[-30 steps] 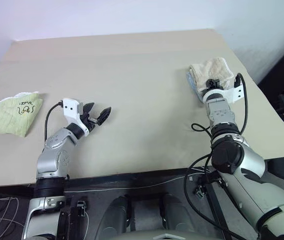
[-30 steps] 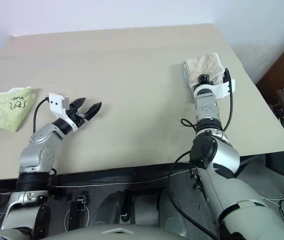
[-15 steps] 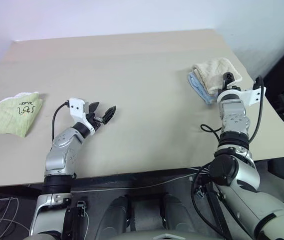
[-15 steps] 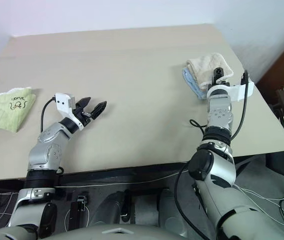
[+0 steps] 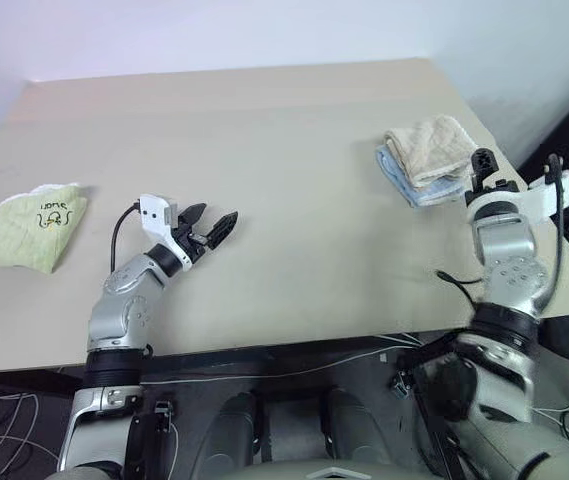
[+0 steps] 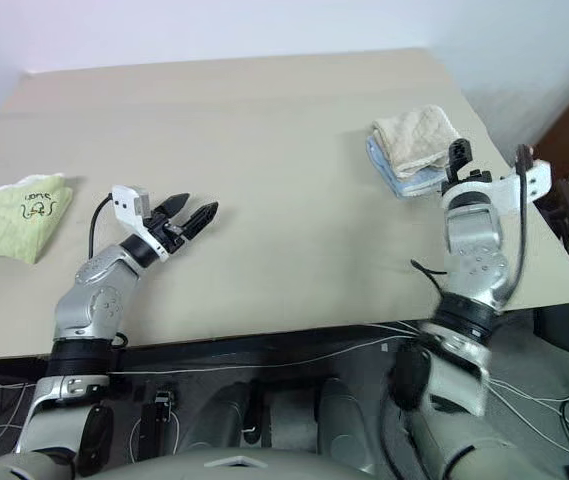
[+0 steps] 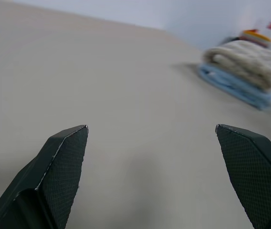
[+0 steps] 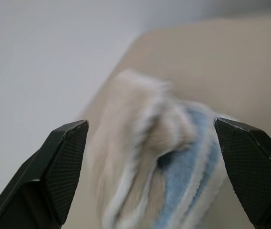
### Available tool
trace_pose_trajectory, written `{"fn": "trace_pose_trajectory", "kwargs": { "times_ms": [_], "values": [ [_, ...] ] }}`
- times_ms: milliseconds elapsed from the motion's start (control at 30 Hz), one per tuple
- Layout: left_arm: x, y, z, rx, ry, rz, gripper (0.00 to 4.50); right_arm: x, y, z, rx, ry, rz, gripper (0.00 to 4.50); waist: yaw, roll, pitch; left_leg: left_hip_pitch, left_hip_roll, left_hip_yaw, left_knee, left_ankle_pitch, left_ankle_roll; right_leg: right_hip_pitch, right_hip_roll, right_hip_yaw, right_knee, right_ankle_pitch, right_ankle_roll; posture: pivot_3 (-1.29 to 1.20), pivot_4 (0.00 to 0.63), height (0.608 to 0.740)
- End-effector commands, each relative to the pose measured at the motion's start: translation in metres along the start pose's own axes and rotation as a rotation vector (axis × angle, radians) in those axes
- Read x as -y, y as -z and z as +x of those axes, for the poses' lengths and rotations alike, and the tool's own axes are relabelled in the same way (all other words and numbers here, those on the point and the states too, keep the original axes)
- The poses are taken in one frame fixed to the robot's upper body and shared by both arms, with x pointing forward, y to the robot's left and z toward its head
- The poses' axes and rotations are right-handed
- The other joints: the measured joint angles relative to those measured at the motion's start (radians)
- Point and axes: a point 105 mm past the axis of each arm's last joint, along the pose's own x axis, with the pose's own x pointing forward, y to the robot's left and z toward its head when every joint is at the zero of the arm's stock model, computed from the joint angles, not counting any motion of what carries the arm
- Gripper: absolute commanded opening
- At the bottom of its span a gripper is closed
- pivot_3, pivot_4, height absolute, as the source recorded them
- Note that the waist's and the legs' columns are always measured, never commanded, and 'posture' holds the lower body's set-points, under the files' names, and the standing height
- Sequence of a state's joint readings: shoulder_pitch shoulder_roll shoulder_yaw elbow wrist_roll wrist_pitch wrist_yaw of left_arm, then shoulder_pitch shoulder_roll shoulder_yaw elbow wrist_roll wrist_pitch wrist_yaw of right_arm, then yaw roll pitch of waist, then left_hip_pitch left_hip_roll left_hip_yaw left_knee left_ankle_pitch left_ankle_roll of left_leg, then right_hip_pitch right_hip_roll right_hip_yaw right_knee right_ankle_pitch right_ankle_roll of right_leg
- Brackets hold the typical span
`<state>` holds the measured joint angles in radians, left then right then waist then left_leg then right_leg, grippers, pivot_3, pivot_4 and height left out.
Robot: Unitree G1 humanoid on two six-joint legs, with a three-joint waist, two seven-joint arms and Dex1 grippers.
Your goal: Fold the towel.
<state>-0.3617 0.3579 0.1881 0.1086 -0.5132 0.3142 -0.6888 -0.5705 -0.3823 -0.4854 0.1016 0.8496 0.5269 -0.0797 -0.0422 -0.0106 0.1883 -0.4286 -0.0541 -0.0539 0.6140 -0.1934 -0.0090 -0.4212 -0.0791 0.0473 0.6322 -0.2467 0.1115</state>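
A folded beige towel (image 5: 426, 148) lies on top of a folded blue towel (image 5: 416, 188) at the table's far right; both also appear in the right wrist view, the beige towel (image 8: 140, 124) just ahead of the fingers. My right gripper (image 5: 484, 165) hovers a short way off the stack, by the right edge, open and empty, its pads (image 8: 68, 157) wide apart. My left gripper (image 5: 218, 212) hangs open over the bare table left of centre, pointing toward the stack, with nothing between its fingers (image 7: 64, 162).
A folded green cloth (image 5: 29, 226) with dark lettering lies near the left edge of the beige table (image 5: 294, 130). A wide bare stretch of tabletop separates the two grippers. The table ends just right of my right gripper.
My right gripper has let go of the beige towel, opened, and drawn back and up toward the right edge. The stack now lies uncovered. The left gripper has hardly moved.
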Motion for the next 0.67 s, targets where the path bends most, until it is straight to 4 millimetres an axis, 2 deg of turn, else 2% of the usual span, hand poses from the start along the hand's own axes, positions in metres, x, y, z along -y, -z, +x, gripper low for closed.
{"fn": "trace_pose_trajectory", "kwargs": {
  "times_ms": [33,167,267,400,533,667],
  "values": [
    [0.025,-0.029,-0.007,0.086,0.140,0.020,4.50,-0.067,0.005,-0.017,-0.088,-0.388,-0.300,4.44,-0.005,0.000,0.000,0.001,0.000,0.000,0.000,0.000,0.000,0.000,0.000,0.000,0.000,0.000,0.000,0.00,0.150,0.740],
    [0.032,-0.029,-0.022,0.050,0.208,0.070,4.50,-0.122,0.034,-0.045,-0.197,-0.792,-0.488,4.44,-0.005,0.000,0.000,0.008,0.005,0.000,0.000,0.000,0.000,0.007,0.003,0.000,-0.001,-0.001,-0.001,0.00,0.150,0.740],
    [0.028,-0.034,-0.030,0.042,0.197,0.093,4.50,-0.136,0.057,-0.060,-0.278,-0.955,-0.541,4.44,0.001,0.000,0.000,0.012,0.008,0.000,0.000,0.000,0.000,0.012,0.006,0.000,-0.003,-0.003,-0.005,0.00,0.150,0.740],
    [0.032,-0.040,-0.042,0.029,0.209,0.115,4.50,-0.130,0.082,-0.077,-0.403,-1.128,-0.589,4.44,0.016,-0.001,0.001,0.010,0.007,0.000,0.001,0.000,0.000,0.013,0.001,-0.002,-0.007,-0.003,-0.006,0.00,0.150,0.740],
    [0.034,-0.040,-0.061,-0.024,0.218,0.115,4.50,-0.129,0.094,-0.084,-0.457,-1.218,-0.600,4.44,0.025,-0.001,0.001,0.007,0.007,0.000,0.000,-0.001,0.000,0.012,0.000,-0.002,-0.012,-0.003,-0.006,0.00,0.150,0.740],
    [0.033,-0.040,-0.071,-0.066,0.212,0.105,4.50,-0.127,0.104,-0.089,-0.514,-1.277,-0.593,4.44,0.028,-0.001,0.001,0.003,0.007,-0.001,-0.001,-0.001,0.000,0.008,0.000,-0.002,-0.012,-0.003,-0.007,0.00,0.150,0.740]
  ]
}}
